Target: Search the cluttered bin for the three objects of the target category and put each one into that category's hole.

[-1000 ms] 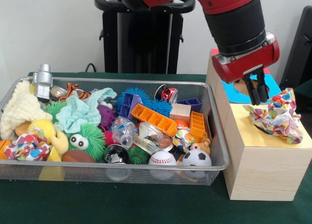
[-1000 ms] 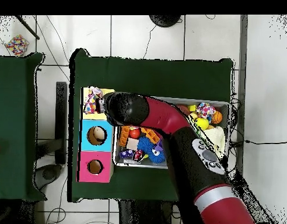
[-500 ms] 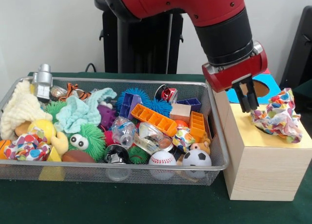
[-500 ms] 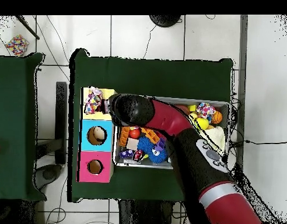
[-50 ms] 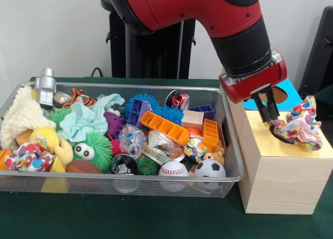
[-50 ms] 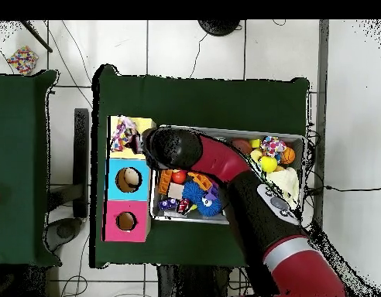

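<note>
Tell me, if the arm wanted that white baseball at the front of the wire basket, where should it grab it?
Probably from straight above, fingers closing on the two sides of the baseball. It is round, its top is exposed, and the basket wall blocks the front. The soccer ball sits close beside it, leaving little room there.

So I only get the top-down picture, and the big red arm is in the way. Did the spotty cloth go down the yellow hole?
Observer: Not yet. From the front, the spotty cloth sits bunched over the hole, mostly above the yellow box top.
Operator: Where's the gripper?
Observer: The gripper hangs at the cloth's edge on the bin side, just above the hole's rim. It is not gripping the cloth.
Operator: What's under the arm in the bin?
Observer: A baseball and a small football lie against the wire bin wall nearest the front camera.
</note>
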Controlling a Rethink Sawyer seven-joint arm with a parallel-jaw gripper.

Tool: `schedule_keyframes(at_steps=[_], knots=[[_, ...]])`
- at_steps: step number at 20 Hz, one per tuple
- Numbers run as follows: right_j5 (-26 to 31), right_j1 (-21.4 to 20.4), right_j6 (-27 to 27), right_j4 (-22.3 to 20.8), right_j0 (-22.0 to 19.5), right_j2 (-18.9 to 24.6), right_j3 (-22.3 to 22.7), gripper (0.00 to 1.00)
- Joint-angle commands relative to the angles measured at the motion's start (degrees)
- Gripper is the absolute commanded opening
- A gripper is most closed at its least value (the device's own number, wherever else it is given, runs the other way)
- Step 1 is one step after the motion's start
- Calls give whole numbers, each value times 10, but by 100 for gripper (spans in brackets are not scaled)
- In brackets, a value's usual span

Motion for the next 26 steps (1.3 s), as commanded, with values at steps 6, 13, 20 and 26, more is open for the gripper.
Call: schedule_keyframes(at_steps=[6,13,20,26], knots=[[-11,9,73,4,-6,31,10,0],[-1,4,68,-7,-5,19,4,0],[38,-17,76,-16,14,-18,-11,0],[108,-49,103,-25,52,-84,-40,0]])
